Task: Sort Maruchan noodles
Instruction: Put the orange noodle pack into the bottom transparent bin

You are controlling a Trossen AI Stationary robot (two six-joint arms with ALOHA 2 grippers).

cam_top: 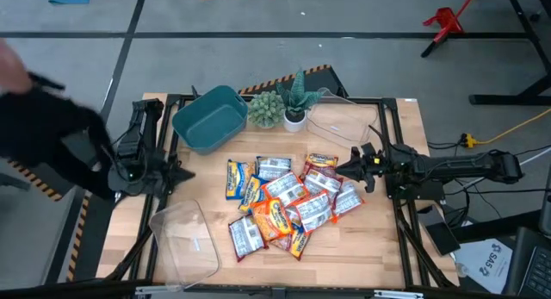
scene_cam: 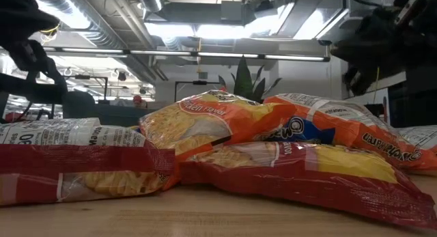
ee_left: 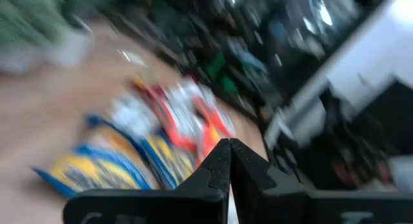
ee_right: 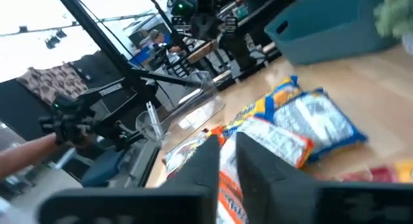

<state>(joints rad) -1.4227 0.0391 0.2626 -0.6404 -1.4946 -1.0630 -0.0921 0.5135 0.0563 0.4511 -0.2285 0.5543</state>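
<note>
Maruchan noodles [cam_top: 284,204] heaped mid-table, right gripper [cam_top: 351,168] just beside the heap, fingers slightly parted, empty, left gripper [cam_top: 188,172] clenched, apart from the heap.

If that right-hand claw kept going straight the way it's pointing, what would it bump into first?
Probably the left arm. The right gripper points level across the table, over the top of the pile.
</note>
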